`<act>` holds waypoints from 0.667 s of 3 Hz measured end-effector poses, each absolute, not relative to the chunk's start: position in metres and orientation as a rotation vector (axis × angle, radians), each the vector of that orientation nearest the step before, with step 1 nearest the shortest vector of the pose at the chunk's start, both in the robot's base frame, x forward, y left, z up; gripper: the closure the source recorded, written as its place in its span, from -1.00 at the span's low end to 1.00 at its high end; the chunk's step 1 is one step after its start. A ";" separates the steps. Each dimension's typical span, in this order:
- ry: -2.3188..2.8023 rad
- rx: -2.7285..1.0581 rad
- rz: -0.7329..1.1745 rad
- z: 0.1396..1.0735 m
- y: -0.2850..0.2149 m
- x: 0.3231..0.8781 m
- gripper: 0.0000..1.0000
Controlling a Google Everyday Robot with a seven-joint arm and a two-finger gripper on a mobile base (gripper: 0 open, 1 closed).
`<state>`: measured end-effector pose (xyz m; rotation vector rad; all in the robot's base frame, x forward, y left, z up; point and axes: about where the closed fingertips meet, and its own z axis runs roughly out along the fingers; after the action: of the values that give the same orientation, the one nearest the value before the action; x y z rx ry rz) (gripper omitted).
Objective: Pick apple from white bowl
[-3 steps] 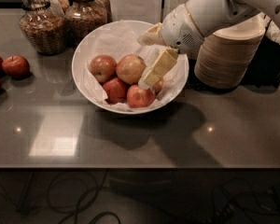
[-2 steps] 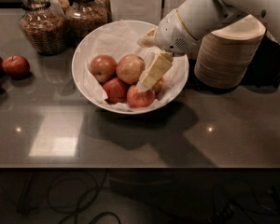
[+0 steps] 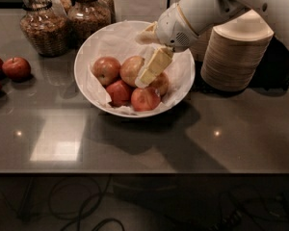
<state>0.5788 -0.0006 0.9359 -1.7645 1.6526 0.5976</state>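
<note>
gripper [image 3: 139, 60] is hanging released, gripping nothing, over white bowl [image 3: 85, 49] centre | yellow-orange apple [image 3: 130, 70] is sitting mid-pile, touching lower finger [image 3: 151, 67] at its 9 o'clock | probably straddling for grasp; red apples [image 3: 145, 99] are crowding

Legend: no text, label, brand, number or sign can be read anywhere in the scene. The white bowl [image 3: 78, 69], the glass jars [image 3: 43, 30] at its 10 to 11 o'clock, the stacked beige bowls [image 3: 236, 57] at its 3 o'clock and the white arm shell [image 3: 207, 6] all show plain, unmarked surfaces. The gripper [image 3: 149, 70] hangs inside the bowl's rim, over the fruit pile, just at 3 o'clock of the apple [image 3: 129, 69].
</note>
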 end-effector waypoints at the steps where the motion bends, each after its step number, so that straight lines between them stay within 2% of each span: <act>1: 1.641 -1.776 0.652 0.933 0.010 0.576 -0.66; 2: 1.647 -1.803 0.684 0.924 0.018 0.574 -0.64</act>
<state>0.5737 0.0179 0.9244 -1.8028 1.6474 0.6837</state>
